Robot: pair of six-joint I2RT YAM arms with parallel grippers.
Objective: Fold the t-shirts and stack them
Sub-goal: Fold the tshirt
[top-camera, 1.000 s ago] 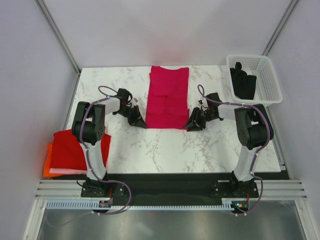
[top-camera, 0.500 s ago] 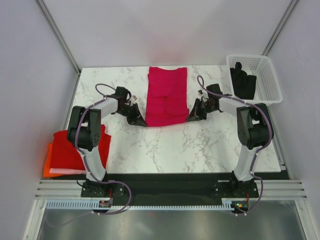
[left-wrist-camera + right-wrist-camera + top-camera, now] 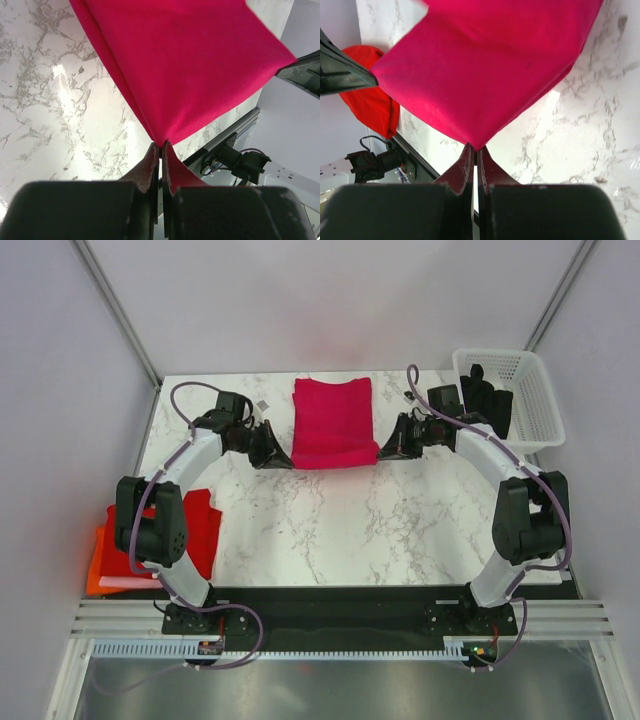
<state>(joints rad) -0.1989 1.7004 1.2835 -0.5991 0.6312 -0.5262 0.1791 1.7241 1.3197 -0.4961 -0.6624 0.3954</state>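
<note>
A raspberry-crimson t-shirt (image 3: 333, 420) lies folded over at the back middle of the marble table. My left gripper (image 3: 284, 459) is shut on its near left corner, and the left wrist view shows the cloth (image 3: 190, 70) pinched at the fingertips. My right gripper (image 3: 386, 453) is shut on its near right corner, and the right wrist view shows the cloth (image 3: 490, 70) rising from the pinch. A red t-shirt (image 3: 150, 535) lies on an orange one (image 3: 97, 570) at the table's left edge.
A white lattice basket (image 3: 520, 390) holding dark cloth (image 3: 488, 405) stands at the back right corner. Bare marble tabletop (image 3: 340, 530) lies between the arms. A small grey object (image 3: 262, 404) sits left of the crimson shirt.
Both grippers have moved toward the back of the table with the shirt's near corners, lifting the near edge off the table. The shirt now looks about three quarters as long.
</note>
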